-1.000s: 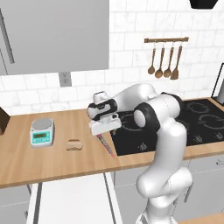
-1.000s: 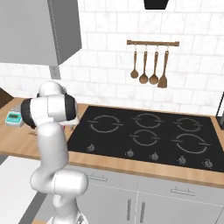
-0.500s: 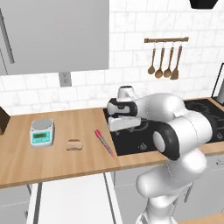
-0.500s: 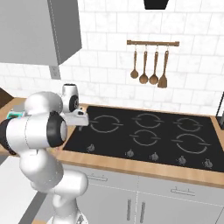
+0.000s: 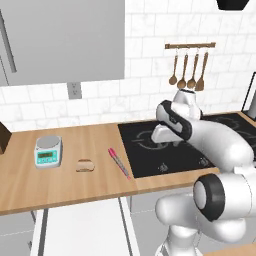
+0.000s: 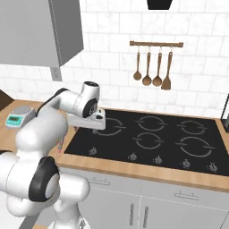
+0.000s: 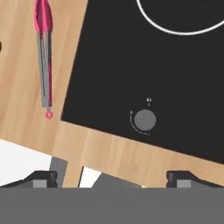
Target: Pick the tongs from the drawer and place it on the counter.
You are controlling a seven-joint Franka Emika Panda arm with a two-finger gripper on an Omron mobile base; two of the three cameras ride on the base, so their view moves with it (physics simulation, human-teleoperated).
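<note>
Tongs [image 7: 43, 57] lie flat on counter [image 7: 17, 87], just beside cooktop [image 7: 153, 74] edge, long axis 12-to-6 in hand view. Gripper [image 7: 111, 179] hovers clear over cooktop corner, jaws apart, empty; tongs at 11 o'clock from jaws.

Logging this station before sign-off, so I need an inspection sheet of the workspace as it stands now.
Surface: counter of light-brown wood, with a black cooktop set into it.
Job's things: tongs lie flat on the counter beside the cooktop's left edge; drawer stands pulled out below, white floor bare where seen.
Clutter: kitchen scale and a small brown item on the counter.
Claw: claw is open, holding nothing, above the cooktop's front corner.
Cables: nothing seen.
Surroundings: wooden utensils hang on a wall rail; grey wall cabinet above.
</note>
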